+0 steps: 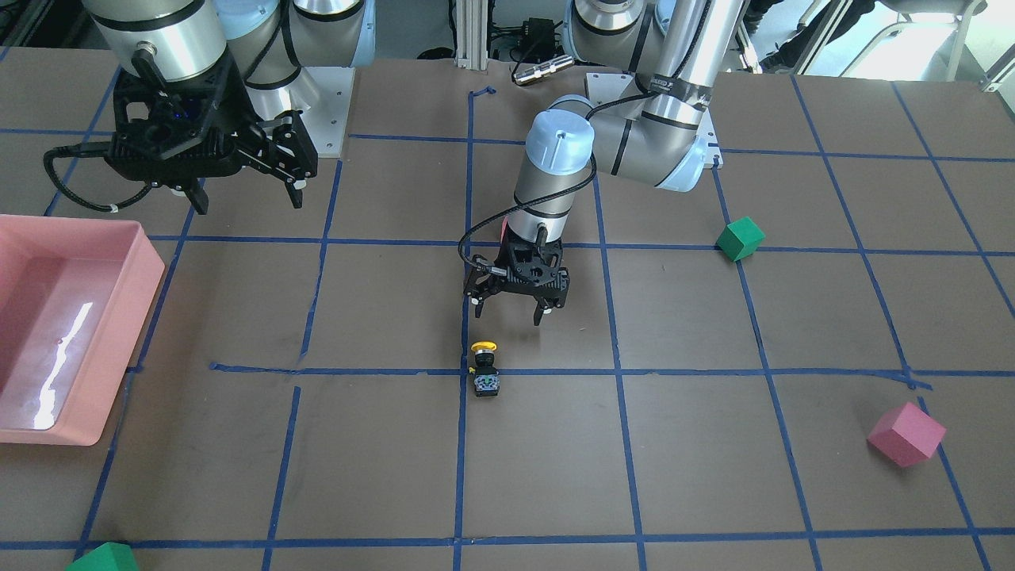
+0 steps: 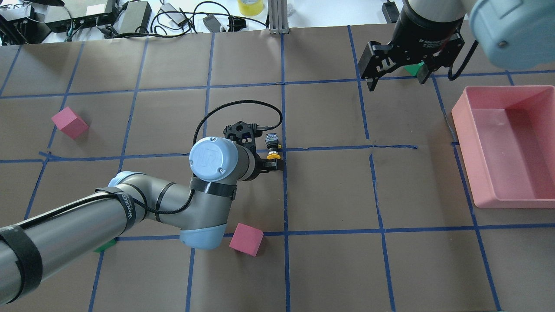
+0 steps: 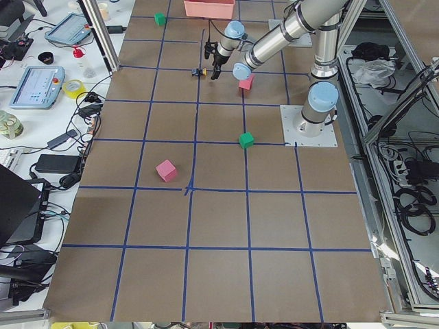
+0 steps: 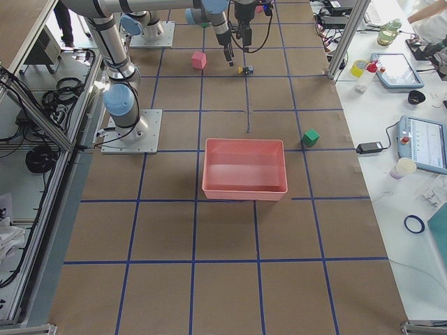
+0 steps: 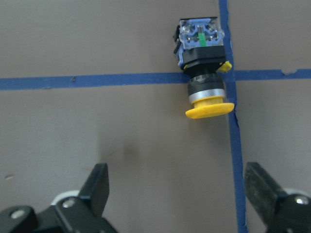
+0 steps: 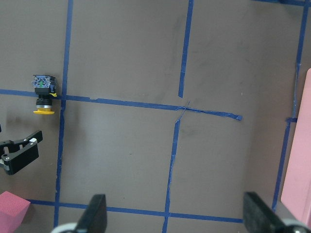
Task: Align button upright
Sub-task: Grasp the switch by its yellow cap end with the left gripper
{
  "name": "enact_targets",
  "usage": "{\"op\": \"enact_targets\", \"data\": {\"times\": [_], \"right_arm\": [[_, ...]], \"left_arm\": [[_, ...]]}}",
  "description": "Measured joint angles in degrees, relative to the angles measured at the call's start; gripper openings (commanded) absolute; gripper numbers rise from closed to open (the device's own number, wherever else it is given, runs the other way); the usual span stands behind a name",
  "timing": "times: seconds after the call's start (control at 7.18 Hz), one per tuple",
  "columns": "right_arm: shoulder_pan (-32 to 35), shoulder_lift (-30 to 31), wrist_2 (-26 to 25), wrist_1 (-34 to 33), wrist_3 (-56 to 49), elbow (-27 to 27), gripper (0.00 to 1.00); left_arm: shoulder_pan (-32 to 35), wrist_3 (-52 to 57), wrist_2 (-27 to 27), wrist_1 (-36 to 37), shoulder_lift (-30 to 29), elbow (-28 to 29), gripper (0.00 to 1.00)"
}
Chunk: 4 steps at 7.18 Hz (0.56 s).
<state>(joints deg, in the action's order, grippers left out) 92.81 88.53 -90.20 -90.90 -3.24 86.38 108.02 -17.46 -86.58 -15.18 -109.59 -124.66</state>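
Note:
The button point(image 1: 484, 369) lies on its side on a blue tape crossing, its yellow cap pointing toward the robot and its metallic base away. It also shows in the overhead view point(image 2: 272, 147), the left wrist view point(image 5: 204, 73) and the right wrist view point(image 6: 44, 94). My left gripper point(image 1: 511, 313) hangs open and empty just short of the cap, fingers pointing down; in the left wrist view point(image 5: 179, 194) the button lies beyond the fingertips. My right gripper point(image 1: 247, 198) is open and empty, high and far off to the side; it shows in the overhead view too point(image 2: 396, 80).
A pink tray point(image 1: 151, 270) stands on the robot's right side, also in the overhead view point(image 2: 464, 147). Foam cubes are scattered about: green point(image 1: 740, 238), pink point(image 1: 906, 434), green point(image 1: 103, 557), and a pink one point(image 2: 246, 239) near the left arm's elbow.

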Motion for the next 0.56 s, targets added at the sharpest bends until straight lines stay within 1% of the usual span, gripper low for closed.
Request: {"op": "enact_targets", "data": {"times": [0.56], "right_arm": [[-1.11, 0.08, 0.21, 0.13, 0.02, 1.11, 1.0]], "left_arm": [[0.83, -1.74, -0.01, 0.75, -5.74, 5.26, 1.0]]}}
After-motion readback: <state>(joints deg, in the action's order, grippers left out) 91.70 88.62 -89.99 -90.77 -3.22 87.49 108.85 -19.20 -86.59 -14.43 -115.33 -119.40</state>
